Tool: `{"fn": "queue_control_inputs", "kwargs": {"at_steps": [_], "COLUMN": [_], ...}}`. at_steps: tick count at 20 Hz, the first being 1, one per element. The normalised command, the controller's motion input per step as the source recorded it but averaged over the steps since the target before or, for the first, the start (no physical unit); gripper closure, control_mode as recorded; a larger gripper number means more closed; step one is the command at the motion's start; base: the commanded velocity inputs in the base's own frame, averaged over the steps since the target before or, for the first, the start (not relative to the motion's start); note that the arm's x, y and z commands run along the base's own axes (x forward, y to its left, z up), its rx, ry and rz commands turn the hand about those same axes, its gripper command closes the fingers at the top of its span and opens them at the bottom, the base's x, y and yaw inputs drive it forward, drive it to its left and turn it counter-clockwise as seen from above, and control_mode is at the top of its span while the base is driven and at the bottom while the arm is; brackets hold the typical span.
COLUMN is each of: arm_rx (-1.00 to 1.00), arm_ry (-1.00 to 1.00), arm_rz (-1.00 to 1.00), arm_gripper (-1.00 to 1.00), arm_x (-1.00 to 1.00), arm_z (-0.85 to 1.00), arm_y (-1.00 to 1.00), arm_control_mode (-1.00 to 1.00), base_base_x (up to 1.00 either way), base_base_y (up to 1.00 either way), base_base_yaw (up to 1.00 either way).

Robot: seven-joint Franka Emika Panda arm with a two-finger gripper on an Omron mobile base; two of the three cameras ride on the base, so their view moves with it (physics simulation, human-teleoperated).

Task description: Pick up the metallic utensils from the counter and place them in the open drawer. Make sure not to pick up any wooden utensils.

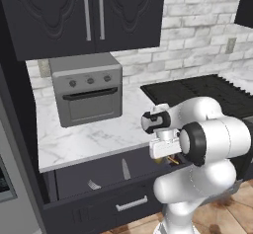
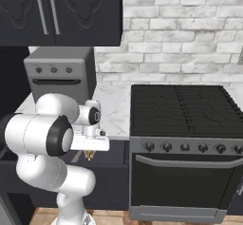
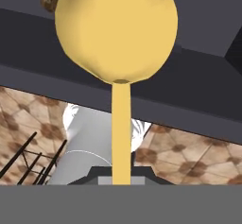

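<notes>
Spoon, yellow and round-headed, sits clenched by its stem in the end effector over the drawer, seemingly for dropping there, though it looks non-metallic. Fork and knife already lie inside, toward the drawer's front.

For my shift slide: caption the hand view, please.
Gripper shut on a yellow round-headed spoon, held over the dark open drawer.

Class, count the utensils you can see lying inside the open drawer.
3: a fork near the drawer front at left, a knife upright-looking towards the middle, and a brown utensil partly seen near the held spoon. The arm covers the right end, so more may be hidden.
</notes>
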Motion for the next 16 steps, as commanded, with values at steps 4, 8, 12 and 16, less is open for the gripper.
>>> {"fn": "queue_control_inputs", "kwargs": {"at_steps": [4,8,12,16], "arm_rx": [-0.02,-0.01,-0.01,-0.01], "arm_ry": [0.0,0.0,0.0,-0.02], "arm_rz": [0.0,0.0,0.0,0.0], "arm_gripper": [1.0,1.0,1.0,1.0], "arm_x": [0.22,0.19,0.18,0.17], "arm_z": [-0.2,-0.15,-0.04,-0.08], "arm_y": [0.0,0.0,0.0,0.0], "arm_control_mode": [-1.0,-1.0,-1.0,-1.0], "base_base_x": [0.0,0.0,0.0,0.0], "base_base_y": [0.0,0.0,0.0,0.0], "base_base_yaw": [0.0,0.0,0.0,0.0]}}
